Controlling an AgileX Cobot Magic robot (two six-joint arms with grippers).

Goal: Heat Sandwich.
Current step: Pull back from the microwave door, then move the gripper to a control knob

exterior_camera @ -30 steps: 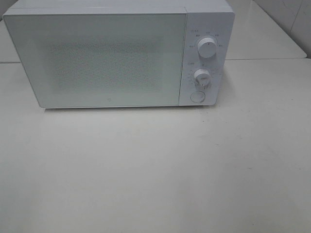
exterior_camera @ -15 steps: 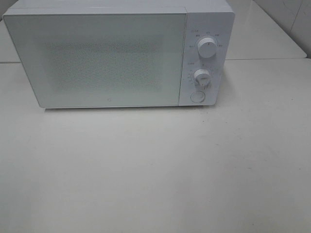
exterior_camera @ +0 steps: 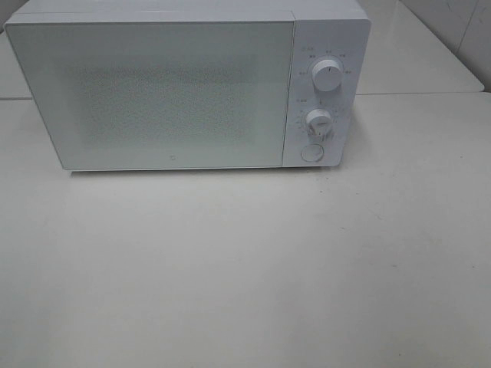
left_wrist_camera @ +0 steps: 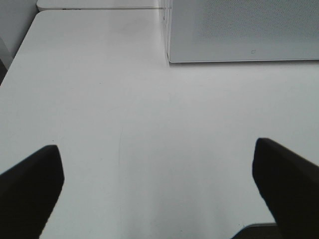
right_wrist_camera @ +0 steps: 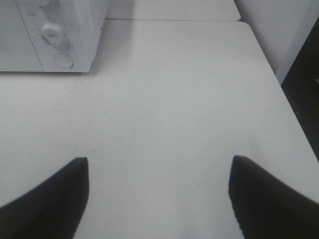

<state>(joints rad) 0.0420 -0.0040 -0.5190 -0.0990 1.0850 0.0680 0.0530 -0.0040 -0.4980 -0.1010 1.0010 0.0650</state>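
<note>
A white microwave [exterior_camera: 153,92] stands at the back of the table with its door shut. It has two dials [exterior_camera: 327,75] and a round button [exterior_camera: 311,152] on its right panel. The sandwich is out of view in every frame. My left gripper [left_wrist_camera: 157,189] is open and empty over bare table, in front of the microwave's left corner [left_wrist_camera: 239,30]. My right gripper [right_wrist_camera: 159,199] is open and empty over bare table, in front of the microwave's control panel [right_wrist_camera: 55,35]. Neither arm shows in the exterior high view.
The white table [exterior_camera: 245,268] runs wide in front of the microwave. A second table [exterior_camera: 414,54] joins behind on the right. The table's right edge [right_wrist_camera: 289,104] drops off to a dark floor, with a wall beyond.
</note>
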